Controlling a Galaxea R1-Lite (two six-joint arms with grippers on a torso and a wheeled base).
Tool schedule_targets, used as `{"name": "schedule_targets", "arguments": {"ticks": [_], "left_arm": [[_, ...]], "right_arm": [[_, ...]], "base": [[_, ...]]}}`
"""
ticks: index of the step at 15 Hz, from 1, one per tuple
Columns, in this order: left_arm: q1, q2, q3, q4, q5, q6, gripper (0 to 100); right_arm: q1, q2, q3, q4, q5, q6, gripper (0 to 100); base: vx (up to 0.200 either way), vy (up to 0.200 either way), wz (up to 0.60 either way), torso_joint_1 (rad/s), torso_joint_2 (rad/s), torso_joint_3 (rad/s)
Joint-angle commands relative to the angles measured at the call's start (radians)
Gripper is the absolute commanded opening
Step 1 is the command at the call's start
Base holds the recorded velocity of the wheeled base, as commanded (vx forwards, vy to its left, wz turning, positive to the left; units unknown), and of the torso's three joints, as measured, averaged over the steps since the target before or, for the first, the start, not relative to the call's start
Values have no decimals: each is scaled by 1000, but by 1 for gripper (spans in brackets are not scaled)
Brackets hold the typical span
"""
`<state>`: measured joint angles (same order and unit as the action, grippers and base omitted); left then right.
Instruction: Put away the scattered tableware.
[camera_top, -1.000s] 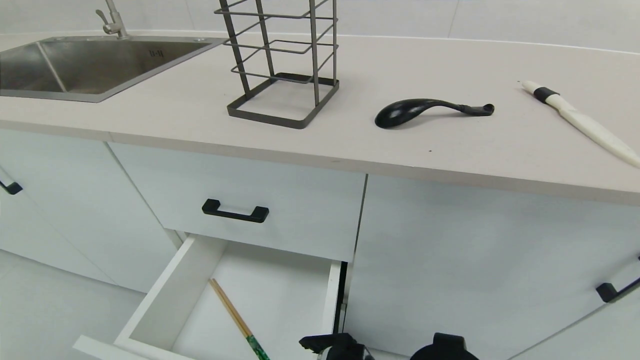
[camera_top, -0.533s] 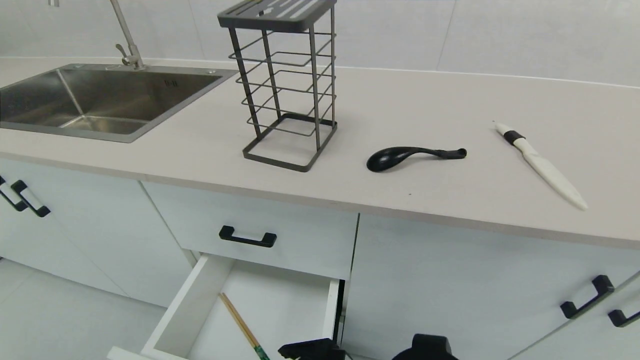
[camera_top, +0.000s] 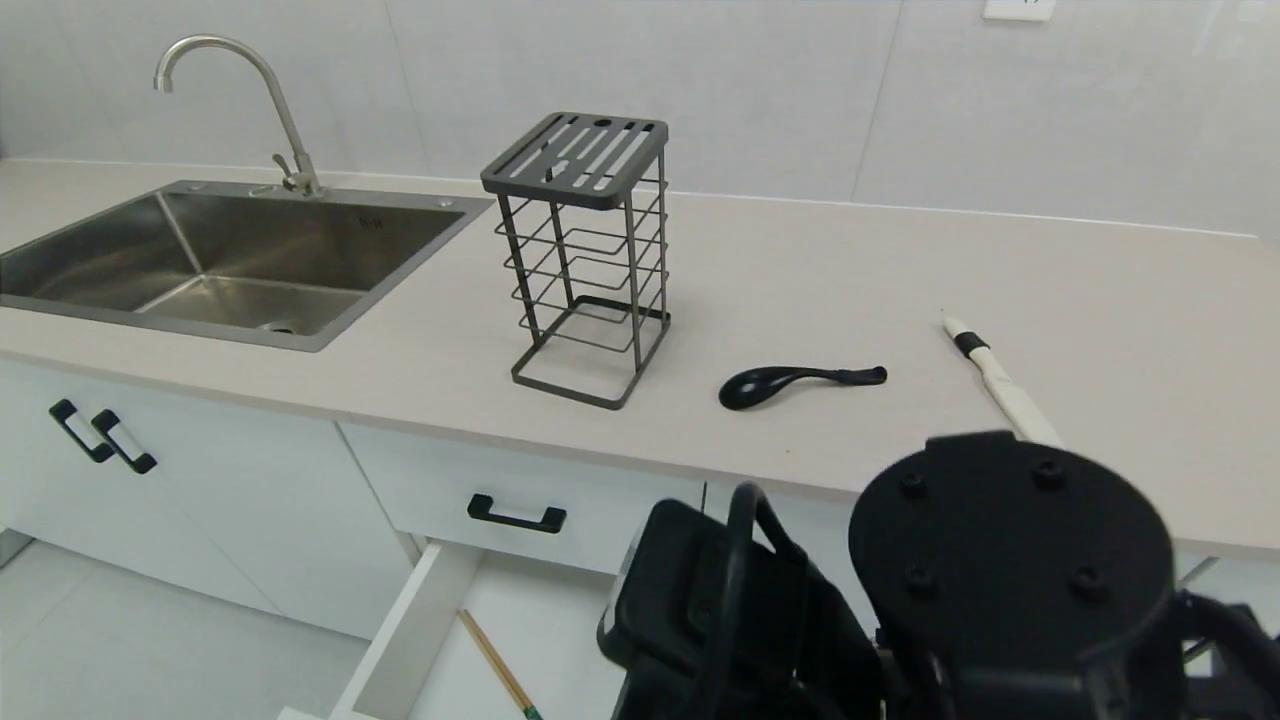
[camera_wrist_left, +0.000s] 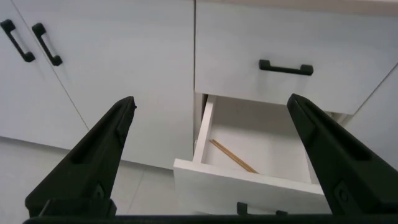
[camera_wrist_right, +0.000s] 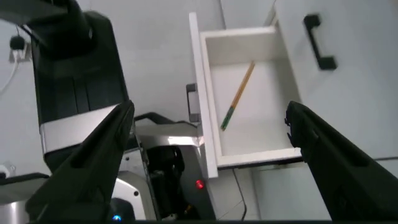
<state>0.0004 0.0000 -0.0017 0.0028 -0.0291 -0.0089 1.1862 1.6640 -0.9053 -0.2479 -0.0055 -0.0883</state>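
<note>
Below the counter the lower drawer stands pulled open. The left gripper and the right gripper hang near it, each with jaws spread wide and empty. A white knife and a black spoon lie apart on the counter; chopsticks lie in the drawer.

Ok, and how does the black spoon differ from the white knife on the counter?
The black spoon is dark and curved, with a rounded bowl; the white knife is pale and straight, with a black band. The spoon lies roughly parallel to the counter's front edge; the knife runs from back to front. Both lie on the countertop, right of the wire rack.
</note>
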Motion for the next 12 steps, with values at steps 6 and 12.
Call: {"name": "schedule_targets", "arguments": {"ticks": [6, 12], "left_arm": [[1, 2, 0, 0, 0, 0, 100], [1, 2, 0, 0, 0, 0, 100]], "right_arm": [[-65, 62, -52, 9, 12, -50, 100], [-68, 77, -53, 41, 61, -47, 100]], "base": [[0, 0, 0, 326, -508, -242], [0, 0, 0, 233, -453, -215]]}}
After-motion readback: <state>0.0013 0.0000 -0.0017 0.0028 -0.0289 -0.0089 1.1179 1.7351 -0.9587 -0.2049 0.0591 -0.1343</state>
